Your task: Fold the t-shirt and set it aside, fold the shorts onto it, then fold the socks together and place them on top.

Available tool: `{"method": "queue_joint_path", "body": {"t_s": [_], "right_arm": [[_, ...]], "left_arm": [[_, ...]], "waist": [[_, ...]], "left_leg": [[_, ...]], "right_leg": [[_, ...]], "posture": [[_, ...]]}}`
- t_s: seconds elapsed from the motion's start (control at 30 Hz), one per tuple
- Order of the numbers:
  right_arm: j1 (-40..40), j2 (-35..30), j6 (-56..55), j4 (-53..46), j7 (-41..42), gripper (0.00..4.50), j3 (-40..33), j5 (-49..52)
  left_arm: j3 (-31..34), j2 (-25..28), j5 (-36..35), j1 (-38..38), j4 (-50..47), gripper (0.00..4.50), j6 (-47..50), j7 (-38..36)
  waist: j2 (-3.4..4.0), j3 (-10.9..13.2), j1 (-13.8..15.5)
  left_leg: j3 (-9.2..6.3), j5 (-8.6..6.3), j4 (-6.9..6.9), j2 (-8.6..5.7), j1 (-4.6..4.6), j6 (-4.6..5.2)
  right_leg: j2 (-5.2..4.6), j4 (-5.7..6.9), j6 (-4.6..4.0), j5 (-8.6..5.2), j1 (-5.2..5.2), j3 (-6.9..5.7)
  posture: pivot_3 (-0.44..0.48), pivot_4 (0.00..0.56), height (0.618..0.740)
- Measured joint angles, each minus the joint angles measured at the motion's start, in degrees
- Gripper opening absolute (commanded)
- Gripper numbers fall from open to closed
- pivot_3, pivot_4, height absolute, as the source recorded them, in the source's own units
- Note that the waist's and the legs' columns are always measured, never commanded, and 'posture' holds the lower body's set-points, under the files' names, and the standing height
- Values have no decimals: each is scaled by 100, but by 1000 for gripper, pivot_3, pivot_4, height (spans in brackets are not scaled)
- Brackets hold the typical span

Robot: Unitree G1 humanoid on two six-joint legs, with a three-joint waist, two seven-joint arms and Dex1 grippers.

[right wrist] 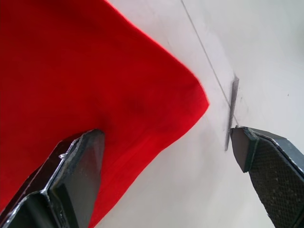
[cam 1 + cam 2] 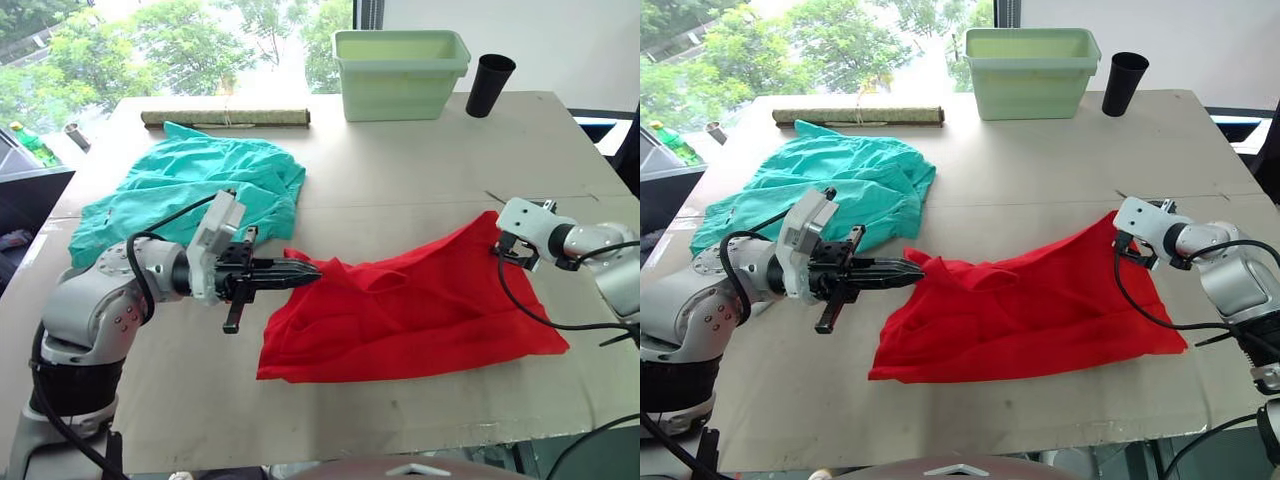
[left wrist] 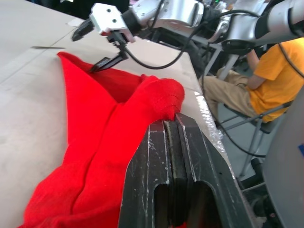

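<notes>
The red t-shirt (image 2: 410,305) lies crumpled and spread across the middle of the table (image 2: 400,190). My left gripper (image 2: 308,272) is shut on a bunched fold at the shirt's left edge, and the pinched cloth (image 3: 159,97) shows in the left wrist view. My right gripper (image 2: 500,247) is open at the shirt's far right corner (image 1: 190,102). One of its fingers (image 1: 80,156) rests over the cloth and the other stands on the bare table. The teal shorts (image 2: 200,180) lie rumpled at the back left. The socks are out of view.
A pale green bin (image 2: 400,70) and a black cup (image 2: 490,85) stand at the table's far edge. A rolled mat (image 2: 225,117) lies behind the shorts. A seated person in an orange shirt (image 3: 270,90) is beyond the table's right side.
</notes>
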Motion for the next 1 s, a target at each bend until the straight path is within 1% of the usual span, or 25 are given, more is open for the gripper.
{"method": "queue_joint_path", "body": {"t_s": [0.17,0.33,0.63,0.67,0.7,0.73,0.77,0.8,0.93,0.97,1.0], "right_arm": [[-145,39,-318,269,117,4500,2,-242],[-271,43,-642,520,159,4500,1,-508],[-260,-67,-986,627,361,4500,-8,-733],[-234,-126,-1008,621,444,4083,-24,-733],[-206,-168,-1021,607,507,3949,-37,-730],[-136,-205,-1024,561,596,3666,-89,-713],[-83,-233,-1012,519,654,3016,-108,-692],[11,-248,-973,421,743,2765,-164,-661],[257,-276,-817,70,909,655,-319,-568],[304,-278,-776,-17,937,291,-371,-548],[324,-278,-722,-71,961,134,-405,-534]], "left_arm": [[2,164,-1,135,4,35,-12,-141],[14,450,21,353,31,35,-118,-375],[-18,517,172,398,36,35,-381,-488],[-22,513,212,405,47,0,-420,-485],[-26,510,235,405,60,0,-449,-472],[-28,498,246,404,72,0,-468,-455],[-30,487,254,402,83,0,-480,-446],[-35,453,280,398,102,0,-509,-415],[-60,214,473,318,301,0,-699,-118],[-65,169,526,303,347,0,-733,-43],[-71,127,573,268,407,0,-757,35]], "waist": [[1,1,5],[2,1,4],[6,3,8],[6,3,11],[6,3,10],[6,3,11],[6,3,8],[6,3,6],[8,3,7],[9,3,7],[8,3,6]], "left_leg": [[0,0,0,0,-1,-3],[0,-1,-2,0,-1,-3],[0,-1,-2,0,0,-4],[0,-1,-2,0,-1,-4],[0,-1,-2,0,-1,-4],[0,-1,-2,0,0,-4],[0,-1,-2,0,0,-4],[0,-1,-2,0,0,-4],[0,-1,-2,1,0,-4],[0,-1,-2,1,0,-4],[0,-1,-2,1,0,-4]], "right_leg": [[0,0,-1,0,0,0],[0,0,-17,-10,-1,0],[-1,-1,-18,-11,-1,0],[-1,-1,-18,-11,-1,0],[-1,-1,-18,-11,-1,0],[-1,-1,-18,-11,0,0],[-1,-1,-18,-11,0,0],[-1,-1,-17,-10,0,0],[-1,0,-15,-9,0,0],[-1,0,-15,-9,0,0],[-1,0,-15,-9,0,0]], "posture": [[0,150,727],[0,150,727],[0,150,727],[0,150,727],[0,150,727],[0,150,727],[0,150,727],[0,150,727],[0,150,727],[0,150,727],[0,150,727]]}}
